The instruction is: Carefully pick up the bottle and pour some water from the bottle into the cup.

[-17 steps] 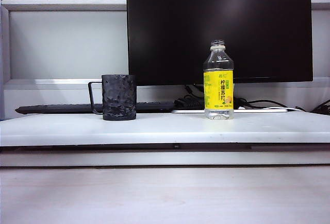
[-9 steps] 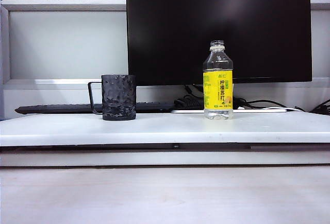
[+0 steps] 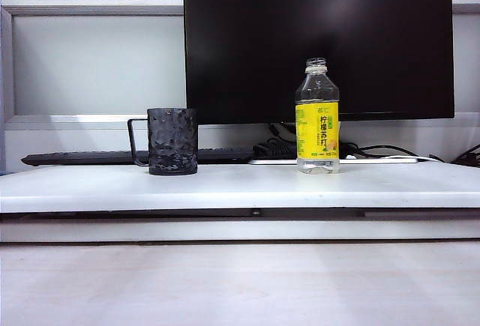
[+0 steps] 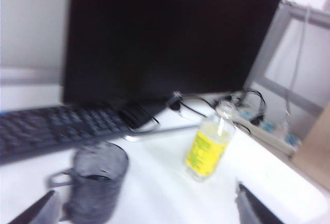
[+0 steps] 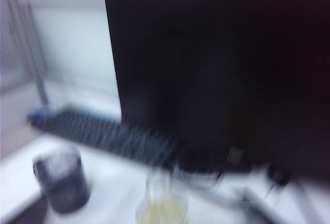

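Big black monitor [image 3: 319, 41] fills the back of the scene, and in front of it the white surface [image 3: 240, 187] carries everything that matters, with a dark keyboard [image 3: 82, 157] lying along the back edge. Only a blurred tip of one arm shows in the exterior view, at the top left corner. On to the cup [image 3: 172, 142]: dark, dimpled, upright on the left of the exterior view, handle pointing away from the bottle. The bottle [image 3: 317, 116] stands upright well to the right of it, uncapped, yellow label facing us, a little water [image 3: 317, 165] visible through the clear base below the label. The left tool [image 4: 147, 211] hangs above the surface with its two fingertips [image 4: 38, 211] spread wide and nothing between them, cup and bottle both ahead of it. The right tool is visible only by its fingertips in its own blurred wrist view, which looks down on the bottle [image 5: 161, 201] and cup [image 5: 61, 178]; I judge it wide open and empty. Nothing grasped yet, so the job has barely begun. The danger, as I see it: an open-necked bottle is easily knocked over by a fast approach, and a hard squeeze on soft plastic could push water out of the neck.
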### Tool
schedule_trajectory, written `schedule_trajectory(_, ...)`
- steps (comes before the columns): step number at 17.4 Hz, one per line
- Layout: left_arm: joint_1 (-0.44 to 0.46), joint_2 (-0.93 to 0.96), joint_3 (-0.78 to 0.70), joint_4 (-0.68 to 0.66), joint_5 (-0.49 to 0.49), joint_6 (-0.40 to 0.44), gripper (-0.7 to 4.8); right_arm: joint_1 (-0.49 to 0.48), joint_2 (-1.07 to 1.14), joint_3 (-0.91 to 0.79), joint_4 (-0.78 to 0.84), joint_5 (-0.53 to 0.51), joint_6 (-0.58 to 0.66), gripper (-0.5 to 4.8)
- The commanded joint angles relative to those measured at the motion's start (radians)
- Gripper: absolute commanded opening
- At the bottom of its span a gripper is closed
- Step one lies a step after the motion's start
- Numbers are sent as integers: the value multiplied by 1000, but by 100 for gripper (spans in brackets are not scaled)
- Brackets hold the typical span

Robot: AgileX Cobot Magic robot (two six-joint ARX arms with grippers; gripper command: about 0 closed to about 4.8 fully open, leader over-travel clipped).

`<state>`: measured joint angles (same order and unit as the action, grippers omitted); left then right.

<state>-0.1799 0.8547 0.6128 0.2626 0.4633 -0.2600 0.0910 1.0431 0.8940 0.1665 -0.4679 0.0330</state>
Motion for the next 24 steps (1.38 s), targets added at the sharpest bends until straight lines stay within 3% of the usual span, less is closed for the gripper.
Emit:
schedule_trajectory(1,-64,116,3,53,-42,1,479,33,113,5,31,1,-8,479)
schedule_trajectory(4,-119,233,4,111,-68,45,479,92,276,5,120,-2,-39,479)
schedule_trajectory(7,-119,251,4,118,-86,52,479,132,389,6,138,8,-124,479)
schedule_trajectory(11,-119,273,4,103,-104,122,479,133,440,8,165,107,-154,479)
schedule_trajectory(24,-119,311,4,1,-97,133,479,163,657,18,416,133,-164,479)
